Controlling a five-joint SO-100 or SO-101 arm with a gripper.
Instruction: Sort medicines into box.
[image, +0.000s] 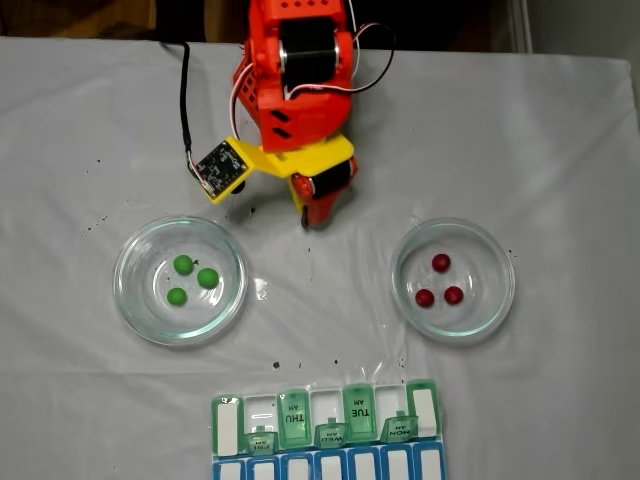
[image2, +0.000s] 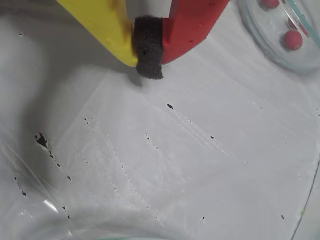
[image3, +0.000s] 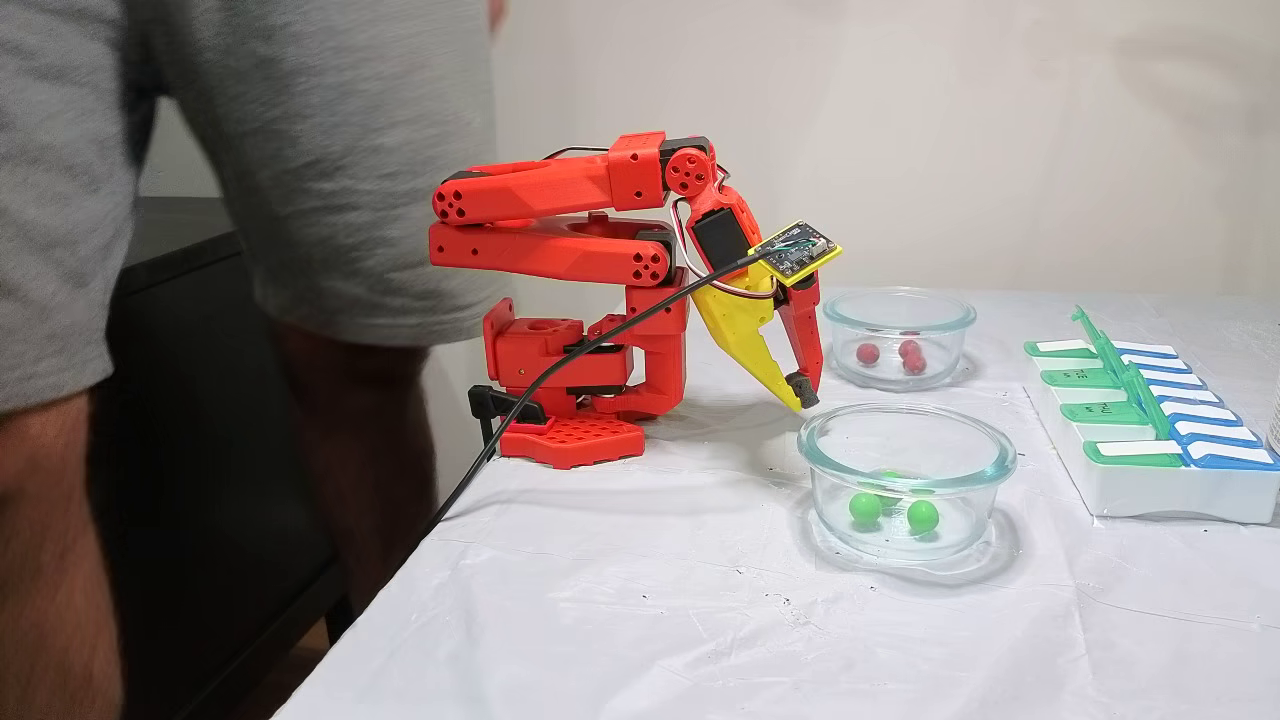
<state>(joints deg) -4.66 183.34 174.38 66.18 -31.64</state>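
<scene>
Wrist view: jaws closed, red medicines (image2: 292, 39) apparently well apart.

The pill box (image: 325, 430) runs off the bottom edge in a fixed view, its blue row half gone, and its lid lettering is too small to read from the side. In the wrist view the red-ball dish (image2: 280, 35) is sliced by the top and right edges. The end effector (image2: 149, 55) tips are cropped above there too. The person (image3: 200, 200) is cut off at the top, blurred.
</scene>
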